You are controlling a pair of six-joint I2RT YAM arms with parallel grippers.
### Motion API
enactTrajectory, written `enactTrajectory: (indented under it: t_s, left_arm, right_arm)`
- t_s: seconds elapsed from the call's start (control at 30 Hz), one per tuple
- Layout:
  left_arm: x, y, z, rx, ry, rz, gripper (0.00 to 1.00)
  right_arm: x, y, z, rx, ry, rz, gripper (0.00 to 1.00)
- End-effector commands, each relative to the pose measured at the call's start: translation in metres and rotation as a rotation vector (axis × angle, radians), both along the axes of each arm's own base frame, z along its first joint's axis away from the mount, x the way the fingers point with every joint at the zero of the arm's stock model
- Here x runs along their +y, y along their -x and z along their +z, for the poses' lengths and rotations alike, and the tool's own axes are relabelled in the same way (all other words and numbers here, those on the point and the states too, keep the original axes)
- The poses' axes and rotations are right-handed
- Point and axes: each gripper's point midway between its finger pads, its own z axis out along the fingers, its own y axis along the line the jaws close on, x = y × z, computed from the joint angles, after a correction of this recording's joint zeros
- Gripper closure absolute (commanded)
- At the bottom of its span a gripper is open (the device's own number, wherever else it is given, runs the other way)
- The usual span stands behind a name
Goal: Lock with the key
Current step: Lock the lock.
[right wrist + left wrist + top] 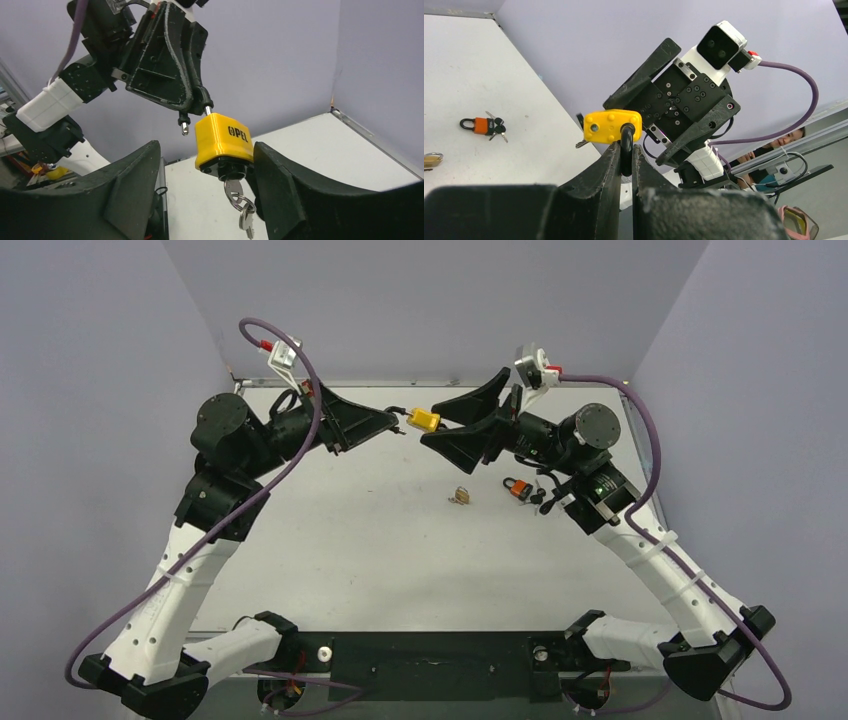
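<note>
A yellow padlock (424,421) hangs in the air between the two arms above the far part of the table. My left gripper (397,420) is shut on its black shackle (626,145), which is swung open with one leg free (184,124). A key on a ring (235,192) sits in the lock's underside, with a second key hanging from the ring. My right gripper (205,190) is open around the yellow padlock body (222,139). Its right finger (272,180) is next to or touching the body and its left finger stands apart.
An orange padlock with keys (518,489) lies on the table under the right arm; it also shows in the left wrist view (484,125). A small brass padlock (460,496) lies near the table's middle. Purple walls close in the back and sides.
</note>
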Motion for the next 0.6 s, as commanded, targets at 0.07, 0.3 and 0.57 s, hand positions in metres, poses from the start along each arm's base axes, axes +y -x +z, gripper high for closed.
enactTrajectory:
  t_s: [0.07,0.3,0.57]
  left_arm:
    - [0.009,0.007,0.038,-0.109,0.056,0.042,1.0]
    - [0.008,0.007,0.039,-0.113,0.058,0.036,1.0]
    - [0.007,0.01,0.034,-0.127,0.066,0.02,1.0]
  right_arm:
    - [0.01,0.035,0.038,-0.099,-0.095,0.106,0.45]
    - [0.016,0.033,0.028,-0.059,-0.097,0.092,0.57]
    - [0.019,0.038,0.035,0.009,-0.184,0.147,0.56]
